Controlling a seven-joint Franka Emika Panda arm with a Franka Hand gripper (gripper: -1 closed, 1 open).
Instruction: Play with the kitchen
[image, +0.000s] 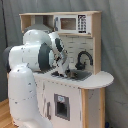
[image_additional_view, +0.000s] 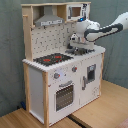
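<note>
Grey draped fabric is hung behind everything, and a warm wooden floor (image_additional_view: 107, 107) is seen underneath. Parked on it is the big white and light-wood toy play kitchen (image_additional_view: 60, 87), boxy, with smooth painted panels, a tile-patterned back (image_additional_view: 50, 39), a sloped grey hood (image_additional_view: 49, 20) and a little microwave (image: 70, 23) up top. A black stove plate with red rings (image_additional_view: 52, 59) is set flat into the counter. A curved black faucet (image: 83, 57) is arched over the sink (image: 77, 75). The glossy, rounded white robot arm (image: 30, 55) is bent over the sink, with its dark gripper (image: 61, 71) held just above the basin; whether the jaws are released or clenched can't be told.
</note>
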